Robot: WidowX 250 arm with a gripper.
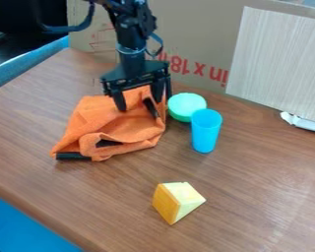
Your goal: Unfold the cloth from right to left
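In the camera view we list one black two-finger gripper (141, 102), hanging down over the far part of the orange fabric cloth (128, 127), its jaws spread wide, with raised cloth between them. Item: the cloth, lying crumpled on the brown wood-grain table (252, 197), left of centre, folded over itself, with a dark gap under its near fold. Item: a black strip (71, 156), poking out from beneath the cloth's near left corner. Item: a round mint-green bowl (186, 105), just beside the cloth on the right. Item: a blue cylindrical plastic cup (205, 132), upright, just in front of the bowl; whether the two touch we cannot tell. Item: a wedge-shaped block (175, 202), orange-yellow and cream, nearer the camera, well apart from the cloth. Behind, we record a brown cardboard panel (200, 29) and a pale, finely striped board (282, 59).
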